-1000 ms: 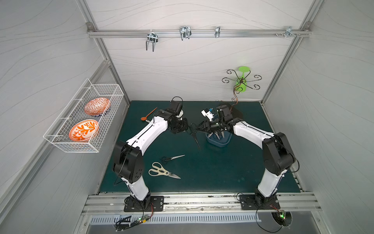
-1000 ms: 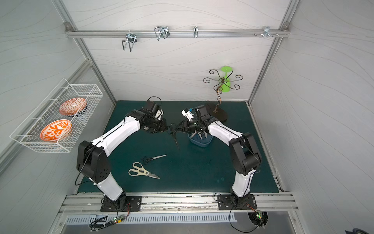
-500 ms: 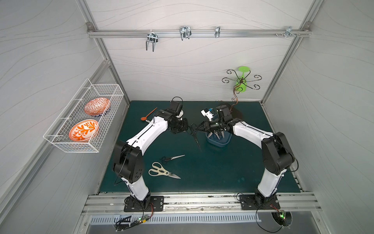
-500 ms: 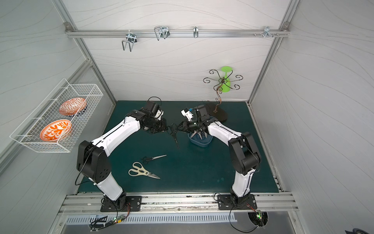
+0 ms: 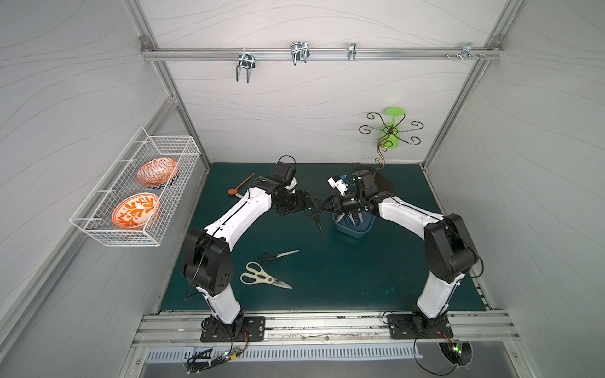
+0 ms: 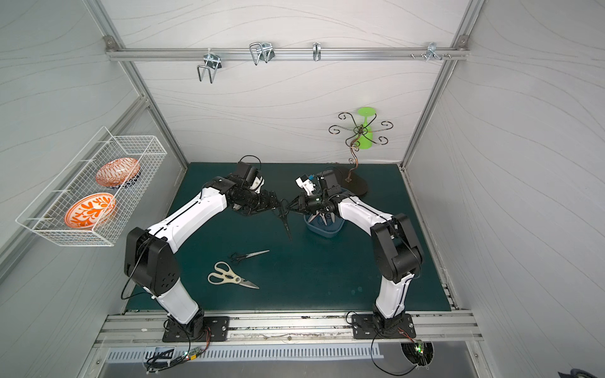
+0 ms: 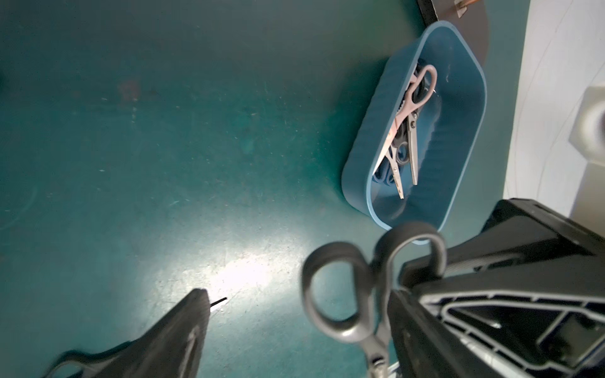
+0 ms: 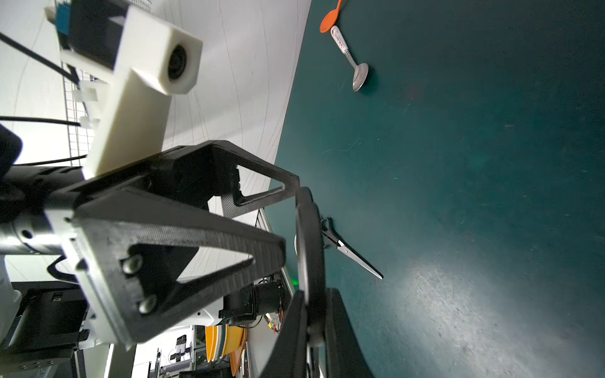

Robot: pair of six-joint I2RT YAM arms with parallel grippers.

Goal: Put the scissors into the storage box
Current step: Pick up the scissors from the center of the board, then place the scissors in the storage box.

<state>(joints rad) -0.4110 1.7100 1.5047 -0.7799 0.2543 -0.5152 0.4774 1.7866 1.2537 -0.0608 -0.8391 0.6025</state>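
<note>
While the black-handled scissors (image 5: 319,225) hung in the air between the two arms, the right gripper (image 5: 324,207) was closed tight on one handle loop. The right wrist view showed that loop edge-on, pinched between the fingers (image 8: 347,343). The left gripper (image 5: 310,209) had its jaws spread wide on either side of the handles and gripped nothing.

Key relation: the storage box (image 5: 355,234) sat on the mat (image 5: 360,278) just beyond and below the right gripper, toward the right arm's side, so the right arm was plainly the nearer. The held pair hung blades-down, handles up, tips slanting toward the front of the mat. The box lay flat. Judged that the pair would need tipping toward level, along the box's length, to go in cleanly.

Views: in both top views the right arm covered much of the box. Only the left wrist view looked into it, showing a pink-handled pair (image 7: 415,98) and darker-handled ones piled along the long axis, with free floor beside them. The right wrist view did not show the box at all.

Not yet boxed: cream-handled shears (image 5: 262,278) and a second black-handled pair (image 5: 273,256), both flat on the mat near the left arm's base.
</note>
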